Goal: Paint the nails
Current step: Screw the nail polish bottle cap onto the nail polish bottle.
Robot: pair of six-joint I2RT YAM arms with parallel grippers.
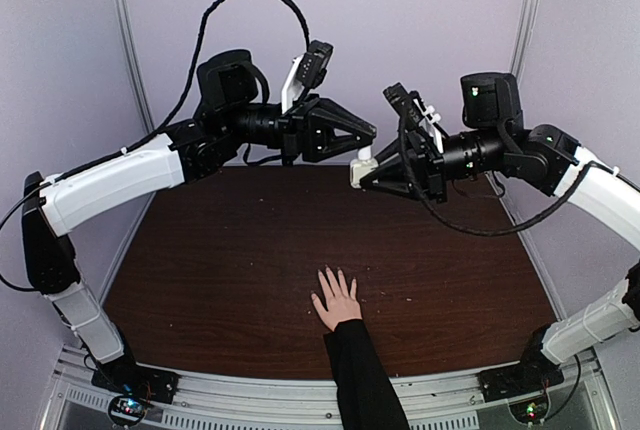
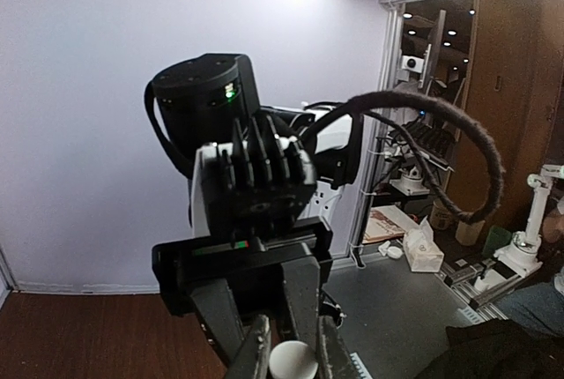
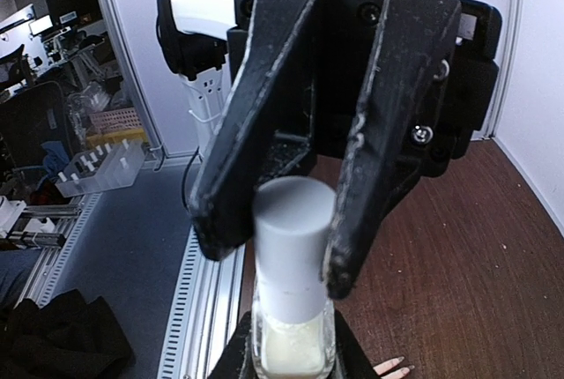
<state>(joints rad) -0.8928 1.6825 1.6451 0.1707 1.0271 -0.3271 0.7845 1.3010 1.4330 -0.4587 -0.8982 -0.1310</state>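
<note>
Above one hand (image 1: 336, 300): left tool (image 1: 370, 134), right tool (image 1: 358, 178), one bottle (image 3: 291, 348).

Two grippers are counted, the left gripper (image 1: 368, 133) and the right gripper (image 1: 362, 176); one white-capped bottle (image 3: 291, 308) is seen at twelve o'clock, one hand (image 1: 337, 300) at six o'clock.

The table (image 1: 220, 270) is dark wood with a faint sheen. The bottle (image 3: 293, 352) is clear and glossy, its cap (image 3: 293, 229) smooth matt white. The fingers (image 3: 251, 132) are black plastic, scuffed pale. The sleeve (image 1: 360, 370) is black cloth; the cable (image 2: 423, 102) has a rough woven sheath.
</note>
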